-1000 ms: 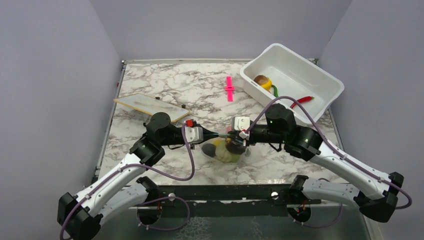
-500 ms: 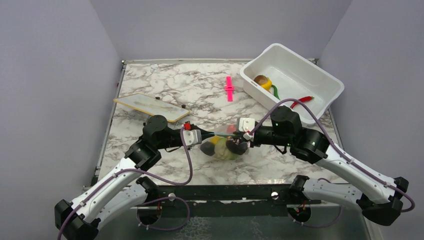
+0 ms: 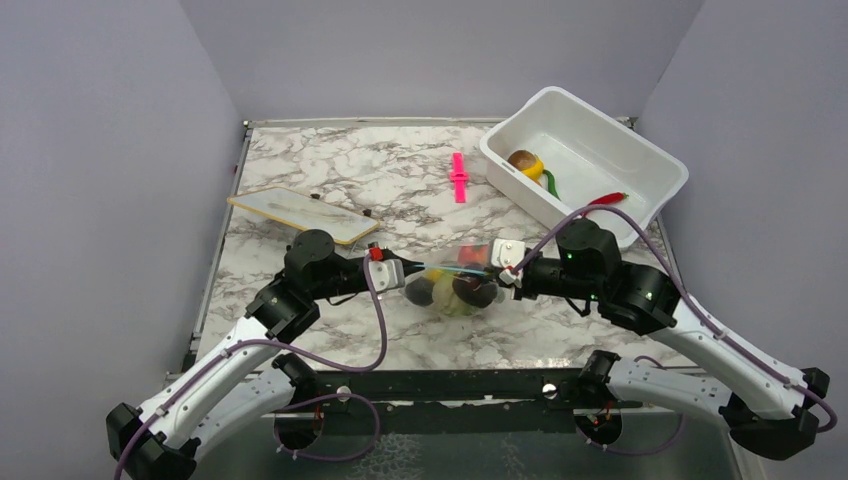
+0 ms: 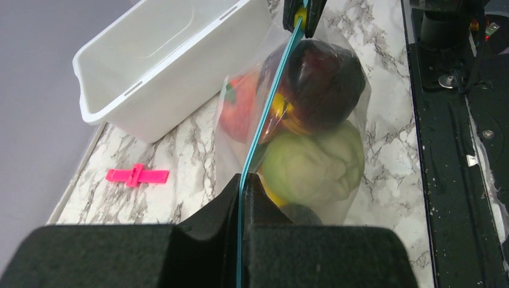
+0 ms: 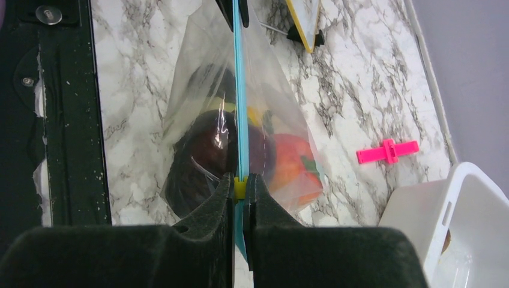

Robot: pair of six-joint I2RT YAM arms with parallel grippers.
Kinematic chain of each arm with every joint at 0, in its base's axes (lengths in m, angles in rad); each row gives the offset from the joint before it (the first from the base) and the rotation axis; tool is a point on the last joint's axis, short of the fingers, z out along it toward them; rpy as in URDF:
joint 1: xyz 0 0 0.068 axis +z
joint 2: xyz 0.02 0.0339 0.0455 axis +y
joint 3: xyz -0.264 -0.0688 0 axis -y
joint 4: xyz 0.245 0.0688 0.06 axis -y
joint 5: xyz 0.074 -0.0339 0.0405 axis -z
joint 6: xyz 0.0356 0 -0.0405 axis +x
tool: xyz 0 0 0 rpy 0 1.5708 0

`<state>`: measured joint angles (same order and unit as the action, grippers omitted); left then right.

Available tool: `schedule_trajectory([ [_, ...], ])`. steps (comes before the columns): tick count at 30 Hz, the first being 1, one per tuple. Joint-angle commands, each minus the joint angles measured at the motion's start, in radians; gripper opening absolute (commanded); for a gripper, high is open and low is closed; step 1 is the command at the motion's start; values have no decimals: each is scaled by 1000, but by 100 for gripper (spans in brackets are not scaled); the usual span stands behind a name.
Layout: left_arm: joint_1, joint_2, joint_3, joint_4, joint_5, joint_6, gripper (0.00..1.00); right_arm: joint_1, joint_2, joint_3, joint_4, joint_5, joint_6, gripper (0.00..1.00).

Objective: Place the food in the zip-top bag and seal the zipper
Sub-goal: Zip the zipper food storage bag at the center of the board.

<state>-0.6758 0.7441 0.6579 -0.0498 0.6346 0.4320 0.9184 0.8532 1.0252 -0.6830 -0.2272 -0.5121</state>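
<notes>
Pull the thin light blue zipper strip [image 3: 455, 268] taut and level, and slide the yellow slider along it. The left gripper [image 3: 411, 269] has its jaws pinching the strip's 9 o'clock end. The right gripper [image 3: 498, 275] has its jaws pinching the yellow slider. The clear plastic zip-top bag [image 3: 450, 296] holds the toy food [image 4: 312, 165]. It sits between the grippers at the marble table's [image 3: 330, 180] 6 o'clock side, with its long axis running 9 to 3 and its mouth upward.

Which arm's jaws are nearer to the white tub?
Right. The right jaws pinch the zipper's yellow slider, on the side toward the tub; the left jaws hold one end of the zipper, farther from the tub.
</notes>
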Motion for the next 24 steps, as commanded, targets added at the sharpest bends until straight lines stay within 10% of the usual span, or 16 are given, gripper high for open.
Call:
schedule_trajectory([
  [1, 40, -26, 54, -57, -127, 39, 0, -12, -58, 44, -175, 115, 7, 1],
  [24, 56, 6, 94, -49, -214, 60, 0, -12, -148, 162, -427, 284, -28, 1],
])
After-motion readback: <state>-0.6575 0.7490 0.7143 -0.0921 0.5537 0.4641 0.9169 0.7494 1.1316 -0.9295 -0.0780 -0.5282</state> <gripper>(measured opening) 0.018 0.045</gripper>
